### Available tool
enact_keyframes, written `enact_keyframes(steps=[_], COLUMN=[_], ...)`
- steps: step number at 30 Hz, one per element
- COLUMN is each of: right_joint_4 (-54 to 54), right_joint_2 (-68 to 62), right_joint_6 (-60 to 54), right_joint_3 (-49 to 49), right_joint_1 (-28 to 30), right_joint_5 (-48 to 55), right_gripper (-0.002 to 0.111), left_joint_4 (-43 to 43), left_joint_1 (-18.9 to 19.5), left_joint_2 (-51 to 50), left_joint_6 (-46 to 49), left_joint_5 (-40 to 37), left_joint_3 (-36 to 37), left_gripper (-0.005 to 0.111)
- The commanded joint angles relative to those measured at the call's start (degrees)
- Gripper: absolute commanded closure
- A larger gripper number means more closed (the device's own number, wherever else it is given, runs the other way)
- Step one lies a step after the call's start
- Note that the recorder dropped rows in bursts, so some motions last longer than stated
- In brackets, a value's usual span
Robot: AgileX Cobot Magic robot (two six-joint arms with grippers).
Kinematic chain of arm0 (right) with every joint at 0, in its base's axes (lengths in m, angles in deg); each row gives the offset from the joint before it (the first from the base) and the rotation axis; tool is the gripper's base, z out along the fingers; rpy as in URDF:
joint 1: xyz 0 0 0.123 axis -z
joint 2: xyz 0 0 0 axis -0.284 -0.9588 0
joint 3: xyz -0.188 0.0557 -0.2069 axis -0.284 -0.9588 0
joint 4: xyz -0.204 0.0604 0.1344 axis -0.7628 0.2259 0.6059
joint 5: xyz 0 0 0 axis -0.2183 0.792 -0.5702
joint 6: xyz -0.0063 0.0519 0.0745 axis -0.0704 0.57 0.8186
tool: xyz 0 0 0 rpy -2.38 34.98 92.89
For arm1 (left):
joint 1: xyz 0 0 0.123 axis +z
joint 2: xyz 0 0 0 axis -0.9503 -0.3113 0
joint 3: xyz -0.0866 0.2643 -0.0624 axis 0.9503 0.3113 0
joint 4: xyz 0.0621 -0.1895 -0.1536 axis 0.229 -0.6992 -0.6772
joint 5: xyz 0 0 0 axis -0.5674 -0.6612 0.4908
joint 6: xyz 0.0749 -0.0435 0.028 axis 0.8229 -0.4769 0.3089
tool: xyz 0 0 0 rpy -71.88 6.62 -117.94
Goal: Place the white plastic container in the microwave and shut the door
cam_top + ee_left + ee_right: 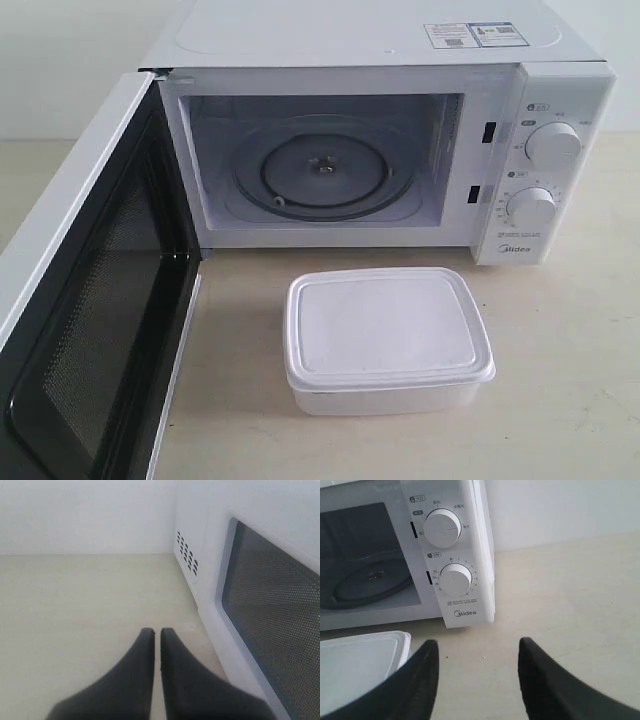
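The door stands wide open at the microwave's hinge side, its dark mesh window turned inward. The microwave sits on the tabletop, its glass turntable in plain sight. The white plastic container (lid on) rests just in front of the microwave's opening, outside it. The right end effector is spread, holding nothing, near the microwave's dials. The left end effector is clenched on nothing beside the door's outer face.
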Motion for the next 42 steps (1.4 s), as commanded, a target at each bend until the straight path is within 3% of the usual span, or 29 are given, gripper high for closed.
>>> enact_keyframes(steps=[1,12,16,25,27,33,38,42], right_joint_4=[-0.29,-0.56,3.88,3.88,4.14,4.36,4.36,4.25], right_joint_2=[0.24,0.24,0.24,0.24,0.24,-10.1,-15.39,-15.78], right_joint_6=[-0.24,-0.87,6.0,6.0,6.0,8.56,10.49,10.72], right_joint_3=[-0.01,-0.01,-0.01,-0.01,-0.01,-0.01,-0.01,-0.01], right_joint_1=[0.25,0.25,0.25,0.25,0.25,0.13,0.24,0.13], right_joint_5=[-0.23,-0.25,-0.25,-1.64,-6.9,-35.71,-50.42,-53.94], right_gripper=[0.063,0.063,0.063,0.063,0.063,0.063,0.063,0.063], left_joint_4=[0.12,0.12,0.12,0.12,0.12,0.12,0.12,0.12], left_joint_1=[0.14,0.14,0.14,0.14,0.14,0.14,0.14,0.14], left_joint_2=[0.2,0.2,0.2,0.2,0.2,0.2,0.2,0.2], left_joint_6=[-0.49,-0.49,-0.49,-0.49,-0.49,-0.49,-0.49,-0.49], left_joint_5=[0.06,0.06,0.06,0.06,0.06,0.06,0.06,0.06], left_joint_3=[0.11,0.11,0.11,0.11,0.11,0.11,0.11,0.11], left_gripper=[0.102,0.102,0.102,0.102,0.102,0.102,0.102,0.102])
